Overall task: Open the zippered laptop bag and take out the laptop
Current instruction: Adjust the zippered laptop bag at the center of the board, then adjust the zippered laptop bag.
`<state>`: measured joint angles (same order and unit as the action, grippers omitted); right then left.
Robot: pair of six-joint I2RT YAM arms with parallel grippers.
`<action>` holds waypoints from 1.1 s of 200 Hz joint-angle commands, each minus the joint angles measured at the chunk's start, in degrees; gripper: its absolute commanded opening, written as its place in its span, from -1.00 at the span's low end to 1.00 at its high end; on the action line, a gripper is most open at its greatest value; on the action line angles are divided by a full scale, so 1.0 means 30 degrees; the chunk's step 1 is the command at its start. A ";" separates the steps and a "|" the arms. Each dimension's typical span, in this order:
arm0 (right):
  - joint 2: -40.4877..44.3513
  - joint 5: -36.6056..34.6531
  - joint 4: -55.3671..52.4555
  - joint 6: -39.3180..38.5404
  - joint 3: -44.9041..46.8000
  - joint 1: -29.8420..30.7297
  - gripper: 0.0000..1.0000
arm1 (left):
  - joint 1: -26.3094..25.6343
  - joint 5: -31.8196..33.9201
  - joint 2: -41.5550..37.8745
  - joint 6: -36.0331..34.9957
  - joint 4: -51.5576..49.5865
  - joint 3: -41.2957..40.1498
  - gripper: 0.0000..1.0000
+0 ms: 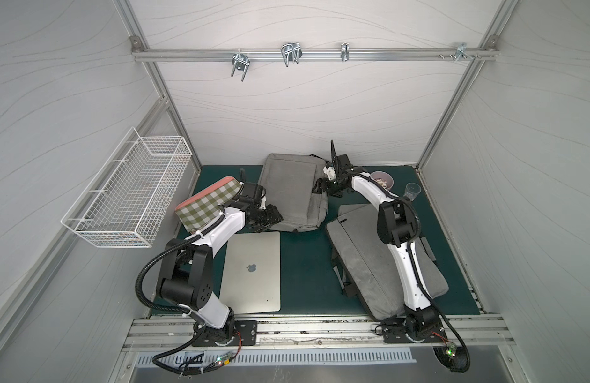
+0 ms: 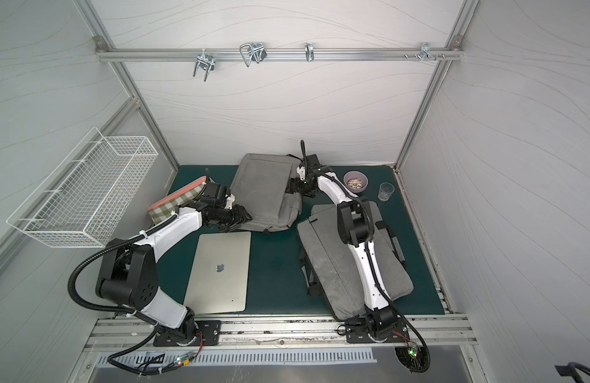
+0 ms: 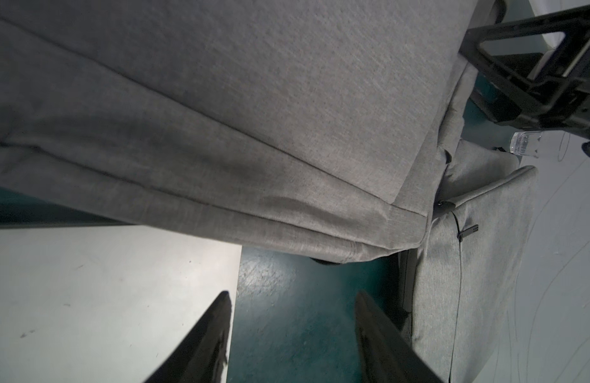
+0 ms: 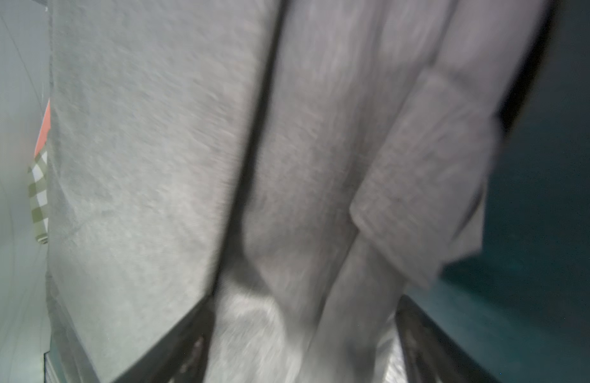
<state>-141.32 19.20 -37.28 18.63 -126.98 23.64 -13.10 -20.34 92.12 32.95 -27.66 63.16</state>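
Observation:
The grey laptop bag lies flat at the back of the green mat, also in a top view. The silver laptop rests shut on the mat in front of it, outside the bag. My left gripper hovers at the bag's near left corner. In the left wrist view it is open over bare mat, one finger above the laptop's edge. My right gripper is at the bag's right edge. The blurred right wrist view shows it open wide, with loose bag fabric between the fingers.
A second grey bag lies at the right under my right arm. A bowl and a clear glass stand at the back right. A checked box sits behind my left arm. A wire basket hangs on the left wall.

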 commanded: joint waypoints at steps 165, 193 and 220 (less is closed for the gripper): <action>1.9604 -0.5409 -0.1602 0.1186 1.8071 -0.2123 0.98 | -0.0148 -0.0844 -0.0440 -0.1451 0.0009 0.2867 0.26; 2.1712 -0.6358 -0.1999 0.1628 2.0552 -0.2399 0.98 | -0.2180 -0.1072 -0.1185 0.0309 0.1690 0.1411 0.26; 2.3259 -0.6447 -0.1840 0.1560 2.2113 -0.2602 0.98 | -0.4371 -0.1072 -0.1057 0.2096 0.3735 0.0307 0.26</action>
<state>-75.22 2.09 -40.93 22.65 -63.75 16.64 -21.65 -22.59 88.62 33.30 -22.65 66.28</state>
